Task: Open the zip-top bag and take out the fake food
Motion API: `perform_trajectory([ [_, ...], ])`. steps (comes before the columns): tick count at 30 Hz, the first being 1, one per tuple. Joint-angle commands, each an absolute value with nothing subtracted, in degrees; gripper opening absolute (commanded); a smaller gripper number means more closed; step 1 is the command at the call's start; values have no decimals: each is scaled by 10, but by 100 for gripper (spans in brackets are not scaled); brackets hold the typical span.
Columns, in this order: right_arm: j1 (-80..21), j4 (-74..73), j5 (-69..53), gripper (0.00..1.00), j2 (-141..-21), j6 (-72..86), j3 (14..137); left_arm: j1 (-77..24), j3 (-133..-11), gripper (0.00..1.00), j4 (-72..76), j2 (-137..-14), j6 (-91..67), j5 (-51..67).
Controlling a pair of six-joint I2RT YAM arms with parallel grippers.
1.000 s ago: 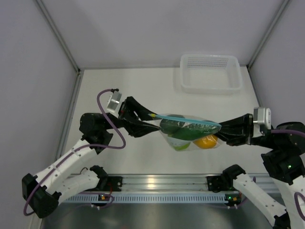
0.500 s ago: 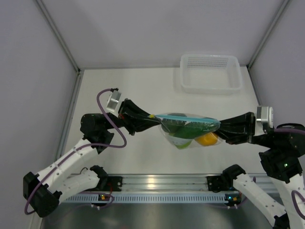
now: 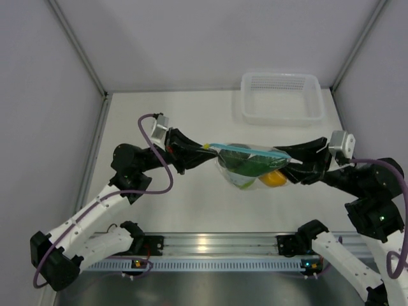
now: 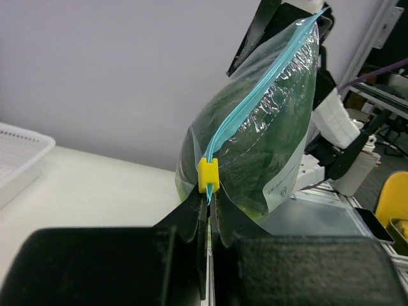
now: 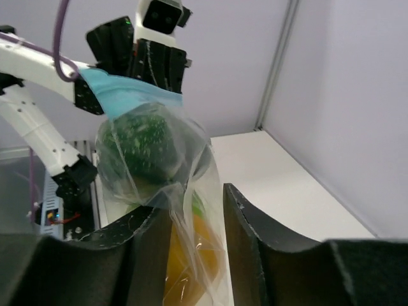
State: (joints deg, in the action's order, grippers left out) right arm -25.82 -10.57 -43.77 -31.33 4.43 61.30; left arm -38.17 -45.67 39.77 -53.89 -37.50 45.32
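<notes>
Bright, even, diffuse light; only faint soft shadows lie on the pale worktop (image 3: 191,121) under the arms. Glare streaks the silver aluminium rail (image 3: 204,242) along its near edge. White glints fleck the clear crinkly zip-top bag (image 4: 271,127). The black fingers (image 4: 186,223) of the left gripper (image 4: 208,203) blur close to the lens.

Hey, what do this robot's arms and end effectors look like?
The left arm and right arm have white links and black joints. A purple cable loops along each. The left end effector and right end effector each have two tapering black fingers, with a small silvery camera block at the wrist. A green light glows on the right arm.
</notes>
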Motion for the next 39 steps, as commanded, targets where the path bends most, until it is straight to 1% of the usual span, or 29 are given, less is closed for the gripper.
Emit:
perform_trajectory([
  [1,-265,-177,-350,39,-318,-19,650,-380,-495,0,303,-534,-302,410],
  [4,-265,-226,-278,46,-305,-39,668,-380,-503,0,205,-540,-232,359],
  [6,-265,-262,-244,46,-307,-56,679,-380,-511,0,155,-548,-202,353],
  [9,-265,-288,-145,51,-319,-58,698,-380,-522,0,112,-565,-180,330],
  [10,-265,-291,-126,51,-319,-58,699,-380,-522,0,101,-565,-180,323],
  [12,-265,-287,-102,59,-323,-43,696,-380,-526,0,77,-572,-157,309],
  [15,-265,-264,-141,63,-330,-35,672,-380,-543,0,35,-594,-126,290],
  [16,-265,-256,-164,63,-332,-33,669,-380,-547,0,32,-602,-120,294],
  [18,-265,-248,-165,63,-337,-28,651,-380,-551,0,31,-624,-116,307],
  [20,-265,-213,-185,63,-337,-23,631,-380,-555,0,31,-642,-106,347],
  [21,-265,-202,-239,63,-341,-24,612,-380,-557,0,28,-662,-101,354],
  [23,-265,-187,-297,64,-362,-33,599,-380,-570,0,5,-683,-82,366],
  [24,-265,-185,-346,64,-372,-33,589,-380,-578,0,0,-703,-75,365],
  [25,-265,-185,-365,63,-382,-38,585,-380,-597,0,-44,-716,-63,365],
  [27,-265,-185,-423,63,-414,-46,579,-380,-616,0,-75,-737,-48,386],
  [30,-265,-187,-468,60,-457,-60,584,-381,-643,0,-112,-771,-29,426],
  [31,-266,-190,-477,58,-478,-74,586,-381,-644,0,-112,-776,-25,440],
  [35,-276,-207,-492,52,-528,-97,602,-381,-650,0,-116,-780,-22,479],
  [39,-290,-186,-502,49,-559,-104,600,-381,-659,0,-116,-780,-24,514],
])
